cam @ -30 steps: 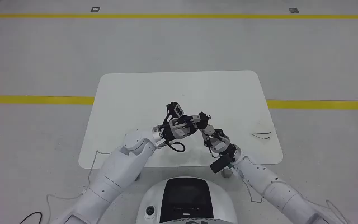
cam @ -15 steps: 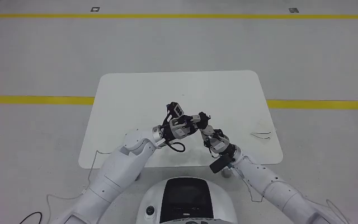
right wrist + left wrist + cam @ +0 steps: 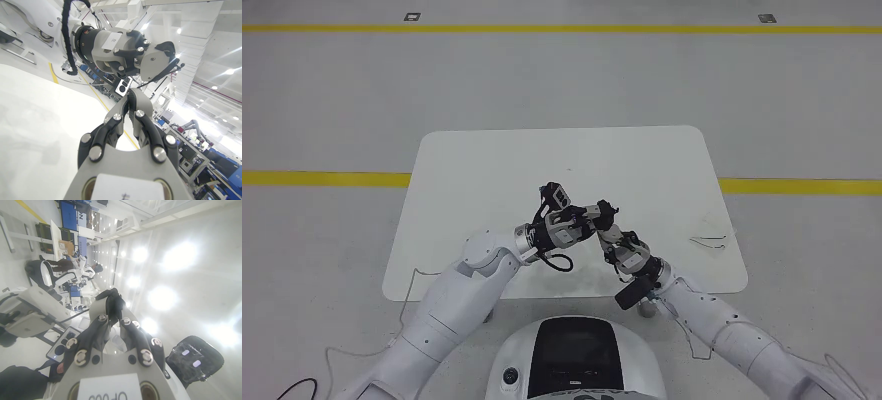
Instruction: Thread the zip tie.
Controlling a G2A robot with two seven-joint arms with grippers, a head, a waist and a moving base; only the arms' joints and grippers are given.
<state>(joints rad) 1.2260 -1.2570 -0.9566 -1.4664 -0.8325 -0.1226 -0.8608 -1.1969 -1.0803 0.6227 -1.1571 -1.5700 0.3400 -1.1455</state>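
Threading looks underway: left gripper [image 3: 112,305] jaws clench the thin black plastic zip tie [image 3: 163,74], right gripper [image 3: 129,100] jaws seemingly pinch its tail, which next needs aiming into the head.

One end of the zip tie [image 3: 164,71] is hidden behind the tip of the right gripper [image 3: 129,96].

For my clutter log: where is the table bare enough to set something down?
Bare: far half and left side of the table. Crowded: near middle, where left gripper, holding the zip tie, meets right gripper; thin wire by right edge.
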